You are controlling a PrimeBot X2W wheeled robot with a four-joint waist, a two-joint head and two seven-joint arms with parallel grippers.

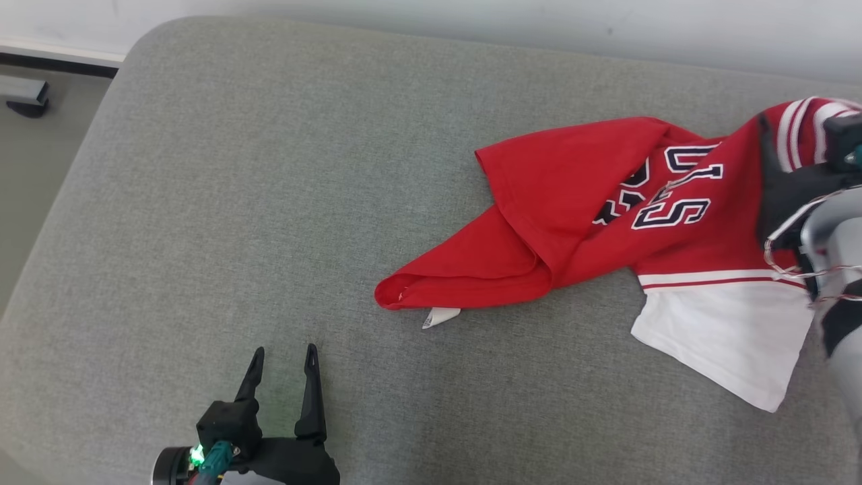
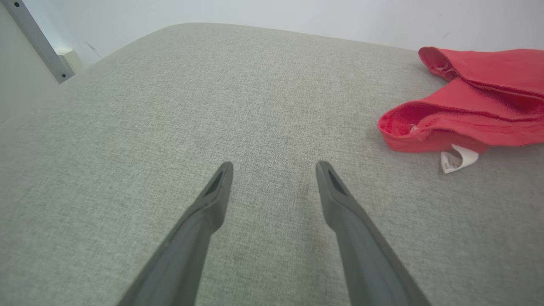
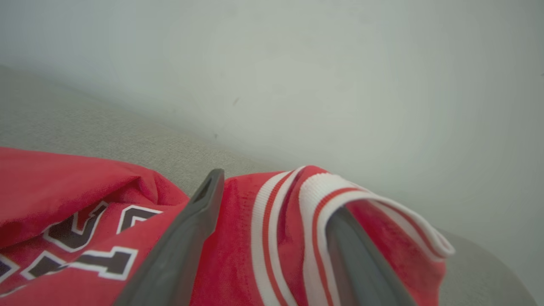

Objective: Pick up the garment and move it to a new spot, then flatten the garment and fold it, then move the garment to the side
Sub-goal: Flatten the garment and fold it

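The garment is a red jersey with dark, white-edged lettering, striped trim and a white panel. It lies crumpled on the right half of the grey cushion. Its white label pokes out at the lower left fold. My left gripper rests open and empty near the front edge, left of the garment; its fingers spread over bare cushion. My right gripper is at the garment's far right end, jaws wide apart. The striped band drapes over one finger and red cloth lies between the two.
A pale wall runs directly behind the cushion. Past the cushion's rounded left edge is floor with a grey metal foot. My right forearm with its cables covers part of the jersey at the right border.
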